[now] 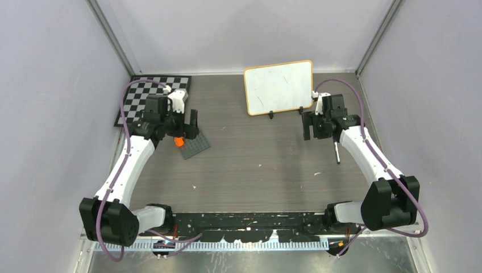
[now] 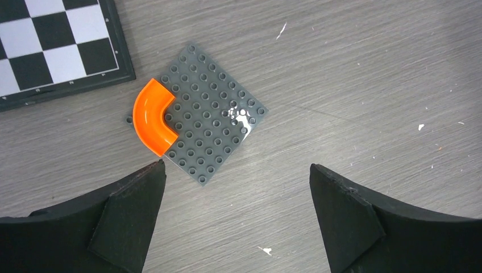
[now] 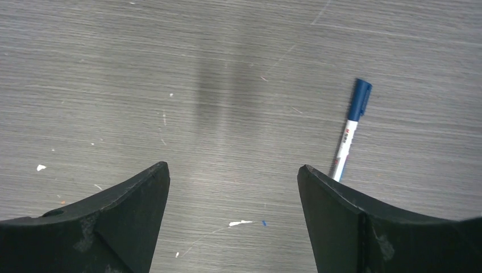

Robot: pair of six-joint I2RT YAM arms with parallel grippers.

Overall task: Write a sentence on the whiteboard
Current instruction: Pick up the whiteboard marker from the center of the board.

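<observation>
The whiteboard (image 1: 278, 87) stands upright at the back of the table on two black feet. Its face shows only a few faint dark marks; no blue sentence shows on it. A blue-capped white marker (image 1: 337, 152) lies flat on the table to the right of my right gripper (image 1: 315, 128), and also shows in the right wrist view (image 3: 349, 133). My right gripper (image 3: 233, 166) is open and empty above bare table, just in front of the board's right foot. My left gripper (image 1: 185, 128) is open and empty above the near edge of a grey plate; it also shows in the left wrist view (image 2: 236, 168).
A grey studded plate (image 2: 210, 125) with an orange curved piece (image 2: 152, 116) lies at the left. A black-and-white checkerboard (image 1: 153, 96) lies at the back left. Grey walls close in the table on three sides.
</observation>
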